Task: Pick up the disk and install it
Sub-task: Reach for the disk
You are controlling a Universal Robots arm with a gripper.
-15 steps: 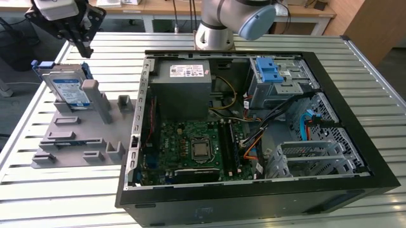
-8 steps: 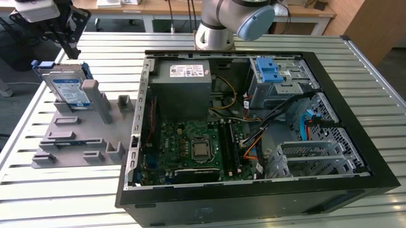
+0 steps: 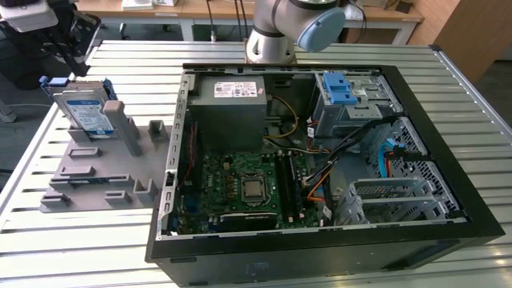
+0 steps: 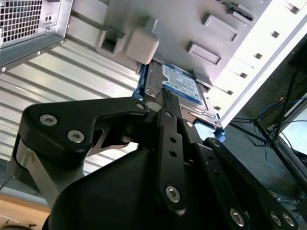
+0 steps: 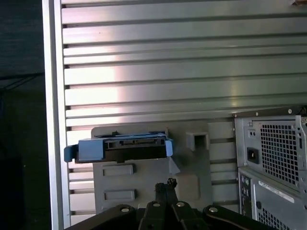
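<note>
1. Exterior view, from its left: the disk [image 3: 86, 114] stands on edge in a grey holder [image 3: 96, 174] on the slatted metal surface [image 3: 80, 252]. It sits well apart from the open computer case [image 3: 320, 150] toward that view's right.
2. In the first wrist view, the claw [image 5: 164, 184] hovers near the disk's upper edge, its fingers clenched together on nothing.
3. Stiff, dense and smooth-faced, the disk probably tolerates no knocks. Its blue plastic frame, along the exposed upper edge, looks the surest place to pinch without slipping.

One disk [image 3: 86, 114], one case [image 3: 320, 264], seemingly one stand [image 3: 88, 174].
</note>
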